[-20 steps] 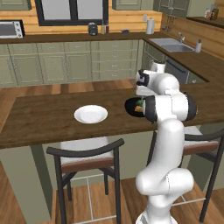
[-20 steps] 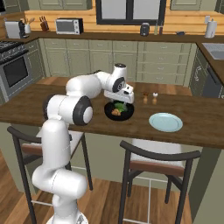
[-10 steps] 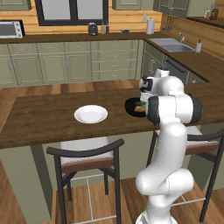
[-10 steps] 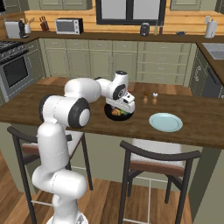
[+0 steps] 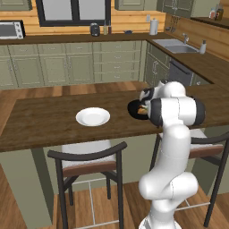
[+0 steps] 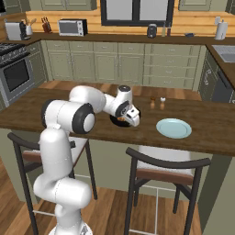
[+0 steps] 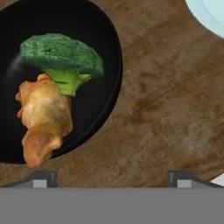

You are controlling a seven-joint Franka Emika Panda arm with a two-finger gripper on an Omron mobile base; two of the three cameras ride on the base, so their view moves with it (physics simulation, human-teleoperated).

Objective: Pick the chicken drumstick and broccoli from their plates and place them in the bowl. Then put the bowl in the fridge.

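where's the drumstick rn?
In the black bowl on the wooden island counter, lying against the broccoli. In the hand view the chicken drumstick sits at lower left, just below the floret.

Your arm (image 5: 172, 147) rises from the base, folds at the elbow and reaches forward over the counter edge, forearm roughly level. In the right base view the wrist bends downward, with the gripper (image 6: 133, 118) pointing down and slightly outward. In the hand view your two fingertips (image 7: 43, 178) sit far apart at the bottom; the jaws stand wide and hold nothing.
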